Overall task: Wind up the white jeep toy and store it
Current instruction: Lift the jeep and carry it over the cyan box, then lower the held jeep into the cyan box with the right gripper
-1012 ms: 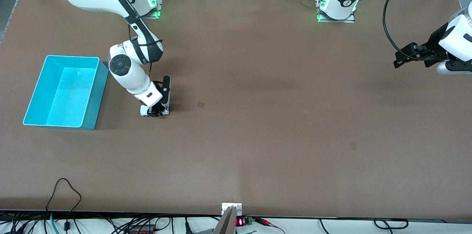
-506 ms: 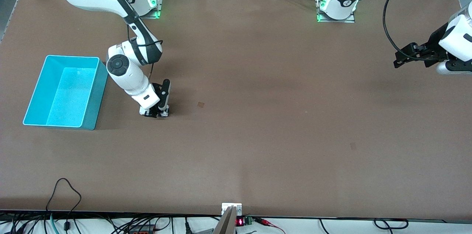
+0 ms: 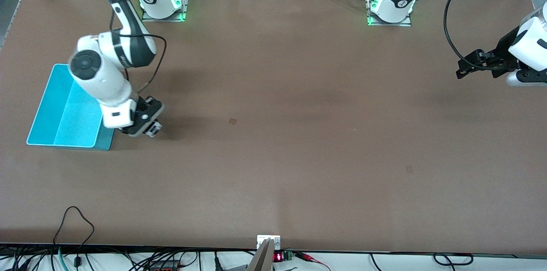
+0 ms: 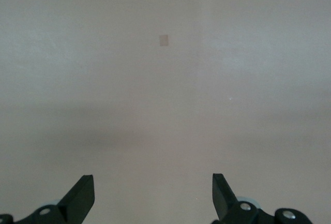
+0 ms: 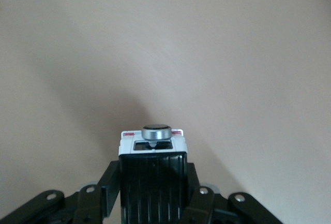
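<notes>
I see a bare brown table (image 3: 299,134). My right gripper (image 3: 147,128) squeezes the white jeep toy (image 5: 152,149) beside the cyan bin (image 3: 55,121). My left gripper (image 3: 466,70) waits, fingers wide.

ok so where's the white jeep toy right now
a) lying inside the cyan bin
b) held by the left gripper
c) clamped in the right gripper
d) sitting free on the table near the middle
c: the right wrist view shows the white jeep toy gripped by the right gripper, which in the front view is beside the cyan bin, not in it; the left gripper is open and holds nothing.
</notes>
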Robot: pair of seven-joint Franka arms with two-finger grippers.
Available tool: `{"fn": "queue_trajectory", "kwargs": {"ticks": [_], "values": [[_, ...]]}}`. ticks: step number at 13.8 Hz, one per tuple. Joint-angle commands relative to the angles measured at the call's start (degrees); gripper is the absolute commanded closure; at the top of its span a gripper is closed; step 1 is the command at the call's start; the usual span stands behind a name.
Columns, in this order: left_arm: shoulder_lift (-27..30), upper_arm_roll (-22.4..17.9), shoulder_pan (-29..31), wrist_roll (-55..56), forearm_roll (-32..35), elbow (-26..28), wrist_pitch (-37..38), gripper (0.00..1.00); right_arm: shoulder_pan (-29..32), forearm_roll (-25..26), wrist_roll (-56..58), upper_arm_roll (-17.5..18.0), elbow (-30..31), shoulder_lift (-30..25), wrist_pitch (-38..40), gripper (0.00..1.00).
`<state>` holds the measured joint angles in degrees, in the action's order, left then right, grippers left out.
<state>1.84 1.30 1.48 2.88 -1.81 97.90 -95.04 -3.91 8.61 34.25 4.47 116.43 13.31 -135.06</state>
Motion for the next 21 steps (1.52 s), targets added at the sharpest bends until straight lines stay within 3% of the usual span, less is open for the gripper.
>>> {"fn": "queue_trajectory", "kwargs": {"ticks": [1, 7, 9, 12, 16, 21], "values": [[1.24, 0.54, 0.28, -0.68, -0.12, 0.62, 0.82, 0.0, -0.04, -0.35, -6.19, -4.97, 1.17, -4.78, 4.27, 1.0], [1.24, 1.07, 0.19, -0.59, -0.12, 0.62, 1.26, 0.0, -2.4, -0.96, -10.32, -20.35, 1.52, -6.55, 12.79, 1.0], [1.42, 1.25, 0.28, -0.59, -0.21, 0.54, 1.44, 0.0, -4.25, -0.96, -13.49, -23.53, 1.87, -6.46, 13.59, 1.0], [1.33, 1.16, 0.28, -0.5, -1.0, 0.27, 0.74, 0.0, -4.17, -0.88, -18.76, -25.29, 3.8, -4.18, 10.8, 1.0], [1.33, 1.16, 0.37, -0.5, -0.91, 0.27, 0.74, 0.0, -3.47, -0.79, -18.95, -26.88, 8.28, -0.23, -1.49, 1.0], [1.24, 0.98, 0.37, -0.59, -0.56, 0.27, 0.56, 0.0, -0.49, -0.7, -18.51, -26.88, 8.38, 3.99, -4.51, 1.0]]}}
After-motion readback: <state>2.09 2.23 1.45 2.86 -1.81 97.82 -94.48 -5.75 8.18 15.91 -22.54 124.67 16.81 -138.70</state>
